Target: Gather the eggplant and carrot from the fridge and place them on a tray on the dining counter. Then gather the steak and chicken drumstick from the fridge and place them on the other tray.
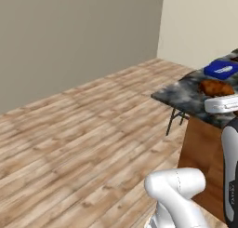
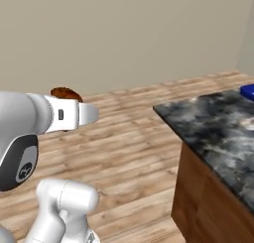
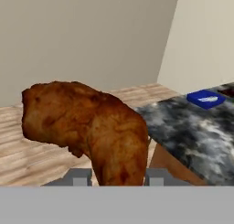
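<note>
Pincer (image 3: pixel 119 179) closed on the drumstick (image 3: pixel 87 127), carried in the air short of the table (image 3: pixel 196 127). Blue tray (image 3: pixel 206 99) lies well ahead on the table, to the right. Judgement: late stage; drumstick delivery outstanding. Other items' placement cannot be confirmed.

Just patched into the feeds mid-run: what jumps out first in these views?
The chicken drumstick clamped in the gripper dominates the hand view, golden-brown and held in the air near the corner of the dining counter. Farther back on that marbled top lies the bright blue tray. Beyond are bare wood floor and plain walls.
</note>
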